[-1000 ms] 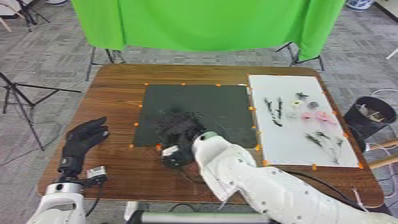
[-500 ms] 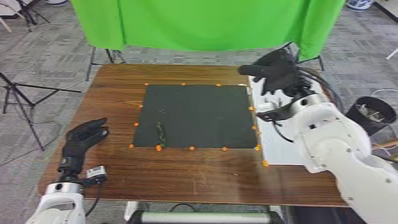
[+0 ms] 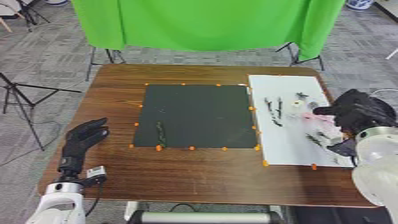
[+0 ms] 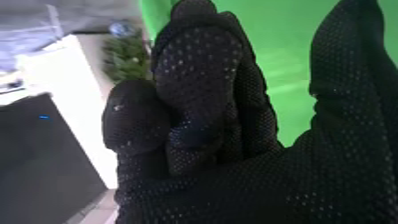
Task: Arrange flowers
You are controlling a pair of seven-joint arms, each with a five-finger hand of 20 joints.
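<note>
My right hand (image 3: 360,112) is over the right edge of the white board (image 3: 271,90), mostly closed, hiding part of the flowers there. In the right wrist view my right hand (image 4: 209,90) has its fingers and thumb apart with nothing between them. My left hand (image 3: 86,135) is held above the table's left side. One green stem (image 3: 161,134) lies upright along the lower left of the dark mat (image 3: 200,110). On the board lie dark sprigs (image 3: 274,112), a pink flower (image 3: 313,116), a small pale flower (image 3: 298,103) and another sprig (image 3: 314,139).
Orange markers (image 3: 192,148) line the mat and board on the brown table (image 3: 178,175). A green cloth (image 3: 209,25) hangs beyond the far edge. A black bin (image 3: 385,102) stands off the table's right side, partly behind my right hand.
My right hand has gone from the mat, over the board's far end, then nearer and right to the board's right edge. The stem on the mat came into sight. My left hand has stayed still.
</note>
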